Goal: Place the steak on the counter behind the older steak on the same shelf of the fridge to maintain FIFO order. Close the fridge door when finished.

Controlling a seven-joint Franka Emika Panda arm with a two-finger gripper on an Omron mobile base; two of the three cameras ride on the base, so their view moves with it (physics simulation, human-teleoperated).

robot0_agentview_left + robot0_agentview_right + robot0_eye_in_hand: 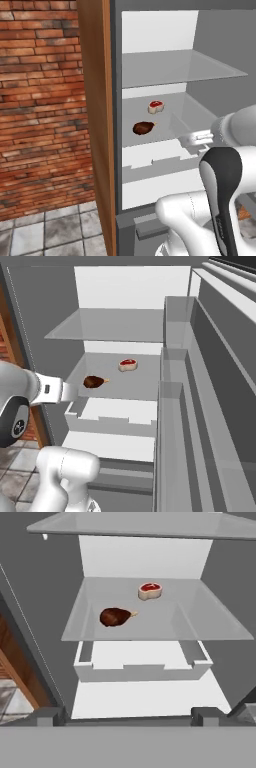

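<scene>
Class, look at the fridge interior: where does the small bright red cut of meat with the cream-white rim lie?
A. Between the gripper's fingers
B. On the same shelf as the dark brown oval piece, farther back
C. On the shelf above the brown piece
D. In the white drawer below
B: the small bright red, cream-rimmed steak rests on the pale grey translucent middle shelf, behind the dark reddish-brown oval older steak and apart from it.
</scene>
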